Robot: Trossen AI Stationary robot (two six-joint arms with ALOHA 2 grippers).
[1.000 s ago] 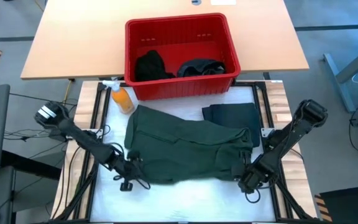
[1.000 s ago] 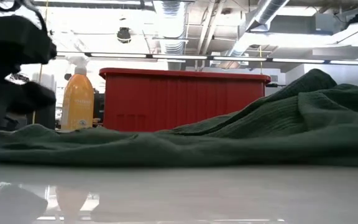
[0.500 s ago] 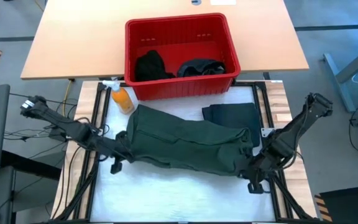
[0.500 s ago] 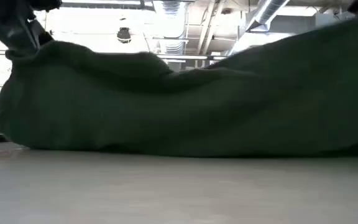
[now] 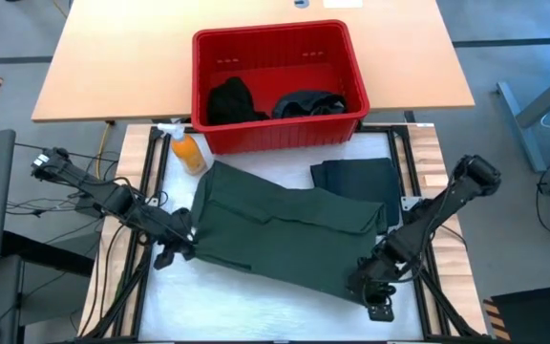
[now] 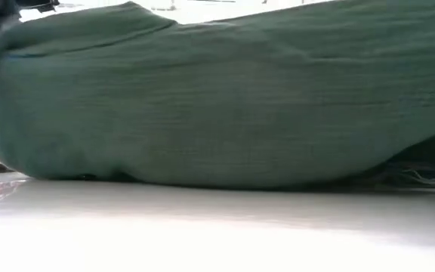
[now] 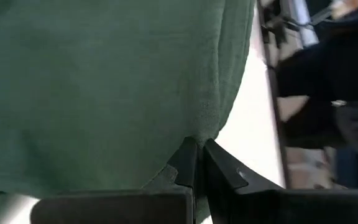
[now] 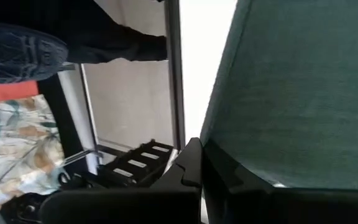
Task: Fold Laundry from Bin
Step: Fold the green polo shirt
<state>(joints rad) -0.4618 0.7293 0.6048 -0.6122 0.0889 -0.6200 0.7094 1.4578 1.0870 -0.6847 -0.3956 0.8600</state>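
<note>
A dark olive-green garment (image 5: 285, 229) lies spread across the white table top, and in the low view the garment (image 6: 217, 98) fills about the upper two thirds of the picture. My left gripper (image 5: 181, 244) is shut on its near left corner, my right gripper (image 5: 366, 284) on its near right corner. The red bin (image 5: 280, 129) stands at the far edge with dark laundry (image 5: 232, 100) inside. A folded dark piece (image 5: 356, 177) lies flat beside the garment's far right. My left gripper pinches the garment's near left corner (image 7: 202, 132) between its two shut fingers, slanting down from the table's left. The corner is lifted; the cloth runs smooth away from the fingers. My right gripper pinches the garment's near right edge (image 8: 215, 142) between its two shut fingers, slanting down from the right. The edge is lifted, and the cloth stretches flat toward the other arm while its lower part (image 6: 202, 177) rests on the table.
An orange spray bottle (image 5: 187, 150) lies at the garment's far left, next to the bin. A wooden table (image 5: 113, 67) stands behind. Bare white table top (image 5: 256, 306) lies near the front edge. Black frame rails (image 5: 146, 182) run along both sides.
Both grippers have risen with the garment's near edge. The left one has gone toward the table's left edge, the right one toward the near edge. The bunched near part has been lifted and drawn out flat between them, while the far part stays on the table.
</note>
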